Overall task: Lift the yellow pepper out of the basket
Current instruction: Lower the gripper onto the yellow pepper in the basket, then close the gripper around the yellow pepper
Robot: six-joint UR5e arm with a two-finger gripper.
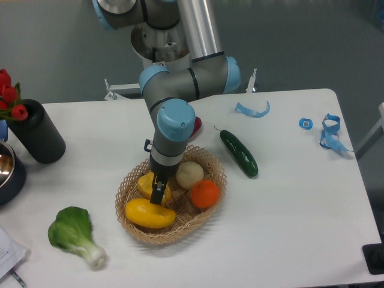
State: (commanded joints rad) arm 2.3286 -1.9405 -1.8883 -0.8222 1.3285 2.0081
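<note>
The tan wicker basket [210,164] sits at the table's middle. Inside it, the yellow pepper [146,185] lies at the left, partly covered by my gripper [158,193], whose dark fingers point straight down onto the pepper's right side. The fingers are open, not closed on the pepper. A longer smooth yellow fruit [149,213] lies at the basket's front, just below the fingertips. A pale round fruit [190,174] and an orange [205,194] fill the right half.
A dark green cucumber [239,153] lies right of the basket. A bok choy [74,231] rests at the front left. A black vase with red tulips [35,138] and a metal bowl [7,168] stand at the left edge. Blue tape scraps [252,110] lie at the back right.
</note>
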